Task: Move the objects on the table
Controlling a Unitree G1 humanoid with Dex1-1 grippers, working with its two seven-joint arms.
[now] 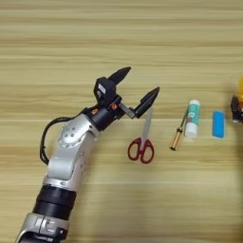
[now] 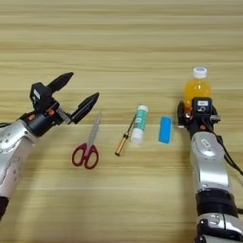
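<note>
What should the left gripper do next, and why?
Probably ease the left gripper down toward the scissors: its fingers are open, hanging just past the blade tips, holding nothing. The right gripper is already at the bottle.

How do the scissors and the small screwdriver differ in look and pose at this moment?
The scissors have red loop handles and long pale blades; the screwdriver has one slim amber handle and a thin dark shaft. The scissors are the larger of the two. The open left gripper hovers just by the scissors' blade tip, while the screwdriver lies beside the white tube. Both lie flat on the table, handles nearest the robot.
</note>
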